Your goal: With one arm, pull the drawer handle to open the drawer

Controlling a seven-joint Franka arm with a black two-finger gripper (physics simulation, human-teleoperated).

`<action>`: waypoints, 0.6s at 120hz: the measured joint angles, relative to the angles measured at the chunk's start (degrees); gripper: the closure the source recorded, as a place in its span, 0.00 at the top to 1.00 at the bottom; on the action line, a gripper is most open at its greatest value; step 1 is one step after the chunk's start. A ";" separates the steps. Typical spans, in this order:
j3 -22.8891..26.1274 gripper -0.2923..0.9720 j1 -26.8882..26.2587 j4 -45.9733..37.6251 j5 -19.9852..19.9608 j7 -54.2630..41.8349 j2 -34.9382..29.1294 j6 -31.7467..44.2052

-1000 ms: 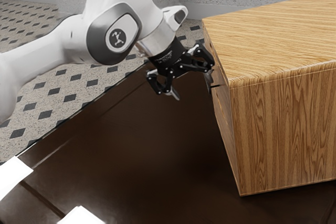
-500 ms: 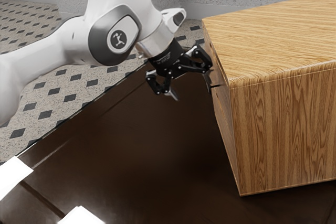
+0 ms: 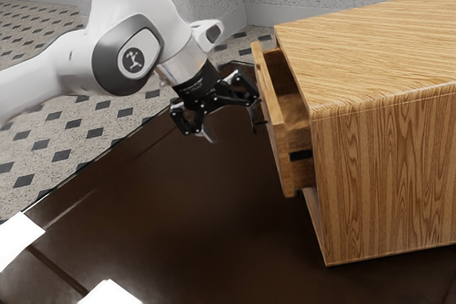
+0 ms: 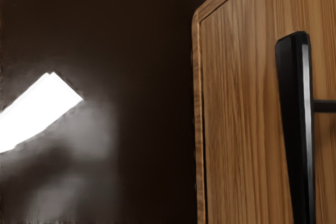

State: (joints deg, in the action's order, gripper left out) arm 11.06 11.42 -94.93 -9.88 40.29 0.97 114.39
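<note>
Wooden drawer (image 3: 286, 115) is being held partly open by the wide-spread tool (image 3: 229, 118), one finger seemingly being hooked behind the handle (image 4: 294, 129) for pulling.

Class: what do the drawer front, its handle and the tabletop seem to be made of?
Drawer front: likely wood or veneer, matte, streaked grain. Handle: black, smooth, perhaps metal or plastic; bright edge sheen. Tabletop: dark brown, glossy; it reflects light patches.
</note>
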 joint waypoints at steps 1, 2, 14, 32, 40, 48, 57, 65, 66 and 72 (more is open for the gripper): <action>-0.23 0.77 -0.10 -0.30 -0.03 -0.02 -0.25 0.00; -0.58 0.77 -0.30 -0.68 -0.06 -0.03 -0.56 0.00; -3.43 0.77 -1.22 -4.46 -0.34 -0.21 -3.71 0.01; -8.80 0.77 0.58 -7.71 -0.69 -0.59 -13.78 -1.34; -10.62 0.77 1.30 -8.13 0.36 -0.73 -16.90 -3.98; -11.18 0.77 1.46 -8.54 4.39 -0.85 -17.23 -7.67; -11.22 0.77 1.38 -8.40 8.72 -0.96 -16.12 -12.37; -11.23 0.77 1.40 -8.18 11.70 -1.04 -15.70 -15.93; -11.23 0.77 1.40 -8.17 11.99 -1.05 -15.68 -16.30; -11.30 0.77 1.43 -8.13 13.37 -1.11 -15.59 -18.27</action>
State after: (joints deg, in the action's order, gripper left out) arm -0.24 12.85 -103.06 3.50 39.18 -14.62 96.11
